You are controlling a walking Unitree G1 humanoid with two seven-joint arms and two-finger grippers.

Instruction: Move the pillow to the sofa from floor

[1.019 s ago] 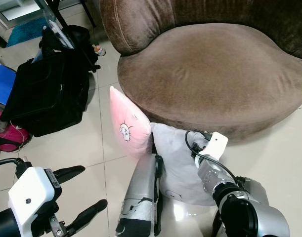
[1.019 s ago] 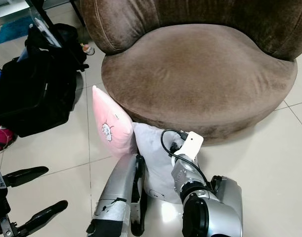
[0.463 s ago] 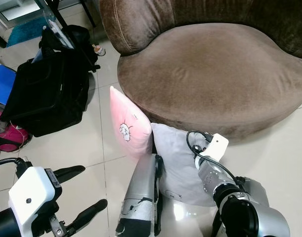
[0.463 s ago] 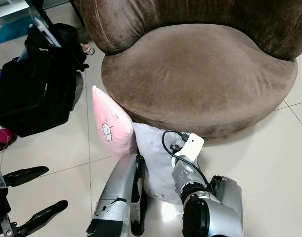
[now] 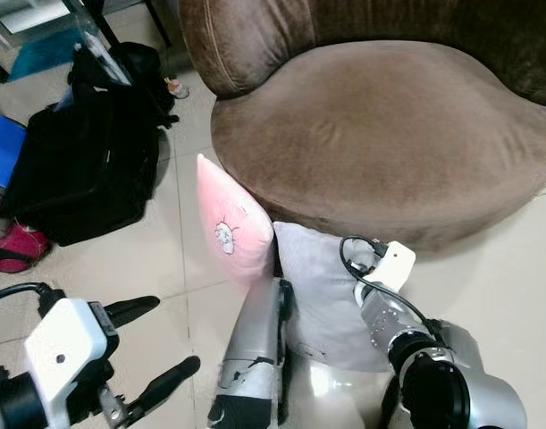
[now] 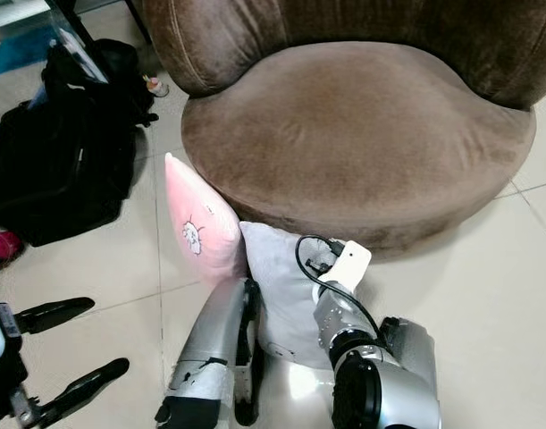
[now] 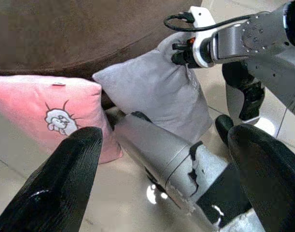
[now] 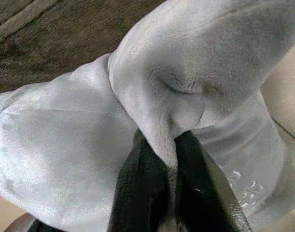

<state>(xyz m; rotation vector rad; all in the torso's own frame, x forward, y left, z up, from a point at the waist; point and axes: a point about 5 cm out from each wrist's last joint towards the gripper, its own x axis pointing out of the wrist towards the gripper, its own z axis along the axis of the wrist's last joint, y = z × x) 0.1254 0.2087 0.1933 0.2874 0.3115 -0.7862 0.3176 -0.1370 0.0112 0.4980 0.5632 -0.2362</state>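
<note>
My right gripper [image 8: 171, 145] has its fingers pinched on a fold of the grey pillow [image 5: 322, 290], which stands on the floor against the sofa [image 5: 389, 134], beside a pink pillow [image 5: 230, 223]. My left gripper [image 5: 152, 349] hangs wide open.

This was a home, a living room by the look of it. A round brown velvet sofa [image 5: 380, 134] stood on a glossy beige tiled floor [image 5: 121, 268], with a pink cartoon-print pillow [image 5: 230, 228] and a grey pillow [image 5: 322, 290] propped against its base. Black luggage bags [image 5: 80, 165] sat nearby on the tiles.
</note>
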